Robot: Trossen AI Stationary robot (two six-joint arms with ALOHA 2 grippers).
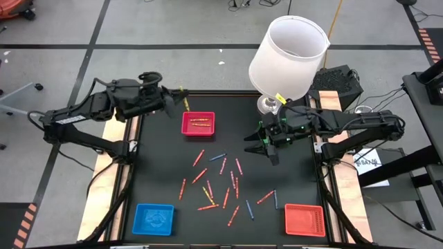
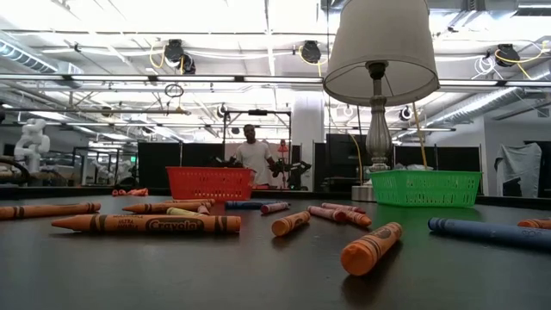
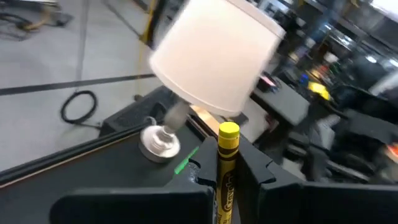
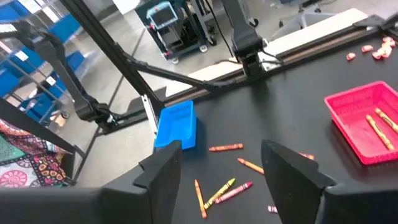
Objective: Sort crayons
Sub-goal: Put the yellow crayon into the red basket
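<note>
**Yellow crayon in my left pincer, near the red tray**

My left pincer [image 1: 181,99] is clamped on a yellow crayon [image 3: 226,163] at the far side of the surface [image 1: 159,173], just beside the pinkish-red tray [image 1: 198,123], which already has a few crayons lying in it. The crayon's long axis stands across my fingers, its blunt end sticking up on the camera's side. My right pincer [image 1: 265,149] hangs over the right part of the surface with its fingers apart, holding nothing.

The grip sits low on a thin waxy stick, so it could pivot or slide out if I swing quickly. I am beside the tray, not above it; letting go here would drop the crayon on the surface, where it could roll. The scattered crayons [image 1: 223,183] lie mid-surface at every angle, several nearly touching, so my right pincer could nudge neighbours. The lamp stands close to my right arm and could be knocked.
</note>
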